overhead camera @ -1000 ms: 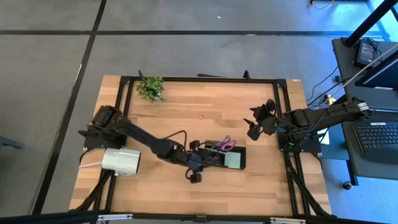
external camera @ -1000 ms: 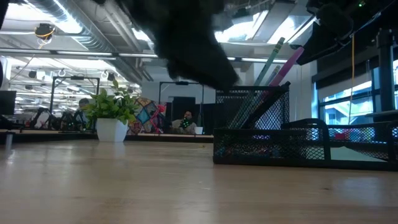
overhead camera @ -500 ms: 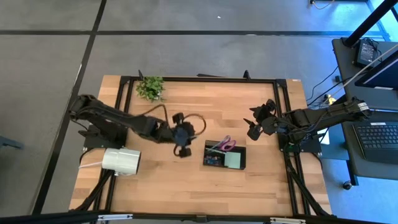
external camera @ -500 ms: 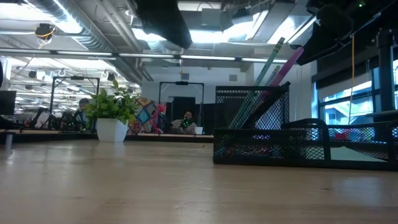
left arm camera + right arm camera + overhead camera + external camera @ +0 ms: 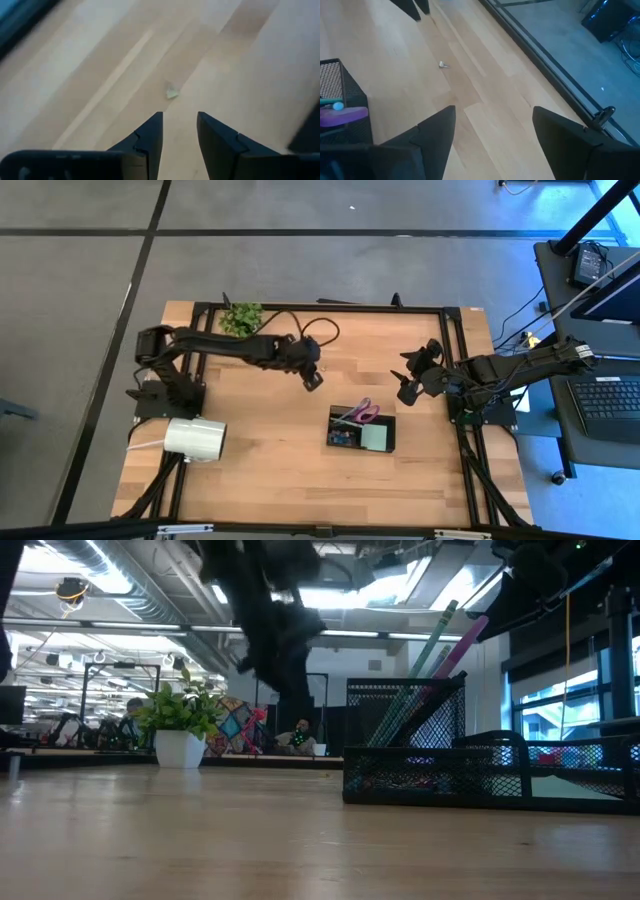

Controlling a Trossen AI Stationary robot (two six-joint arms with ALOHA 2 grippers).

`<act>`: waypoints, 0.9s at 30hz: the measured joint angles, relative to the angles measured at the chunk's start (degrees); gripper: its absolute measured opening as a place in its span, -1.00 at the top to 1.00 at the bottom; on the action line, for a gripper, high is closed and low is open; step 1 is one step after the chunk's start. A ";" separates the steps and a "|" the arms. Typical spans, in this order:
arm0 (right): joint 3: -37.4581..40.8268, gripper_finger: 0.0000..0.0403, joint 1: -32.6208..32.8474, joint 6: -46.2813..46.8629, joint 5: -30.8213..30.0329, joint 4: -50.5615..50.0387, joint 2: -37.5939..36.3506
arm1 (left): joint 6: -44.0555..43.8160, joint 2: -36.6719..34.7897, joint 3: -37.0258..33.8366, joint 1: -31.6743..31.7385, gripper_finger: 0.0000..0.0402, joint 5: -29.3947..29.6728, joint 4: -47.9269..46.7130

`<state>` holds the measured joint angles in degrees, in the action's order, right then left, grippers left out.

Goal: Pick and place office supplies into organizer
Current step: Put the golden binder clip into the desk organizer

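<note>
black mesh organizer (image 5: 345,439), purple scissors (image 5: 364,412)

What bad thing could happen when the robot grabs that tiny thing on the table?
The small pale item lies flat on the wood, so the left gripper might only scrape the table or flick it away. The organizer already holds scissors, so dropping it in could miss its compartment.

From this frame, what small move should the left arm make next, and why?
Probably lower the left gripper onto the small pale piece lying on the table. Its jaws are apart and empty, the piece lies just ahead of them, and the organizer already holds the scissors.
</note>
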<state>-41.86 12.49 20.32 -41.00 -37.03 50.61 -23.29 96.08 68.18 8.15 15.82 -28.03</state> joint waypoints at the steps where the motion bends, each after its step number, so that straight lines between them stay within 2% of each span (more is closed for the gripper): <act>1: -0.01 -0.33 0.00 0.00 -0.01 -0.01 0.00 | 0.02 0.91 0.00 0.91 0.43 -1.26 -0.07; 6: -0.01 -0.33 0.00 0.13 -0.01 -0.04 0.00 | 1.29 5.55 0.00 4.73 0.41 -8.29 4.33; 11: 0.00 -0.33 0.00 0.43 -0.01 -0.10 0.00 | 1.55 9.67 -0.02 7.14 0.34 -10.19 11.70; 18: 0.01 -0.33 0.00 1.72 0.01 -0.13 0.00 | 2.01 11.05 -0.07 8.61 0.19 -12.97 10.75; 22: 0.01 -0.33 0.00 1.70 0.01 -0.12 0.00 | 0.72 11.05 -0.07 8.60 0.08 -11.90 12.47; 27: 0.00 -0.33 0.00 1.51 -0.01 -0.14 0.00 | -0.85 11.05 -0.07 7.70 0.07 -6.97 13.13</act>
<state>-41.86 12.49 21.82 -41.01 -37.17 50.61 -24.14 107.13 68.12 15.86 8.85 -14.90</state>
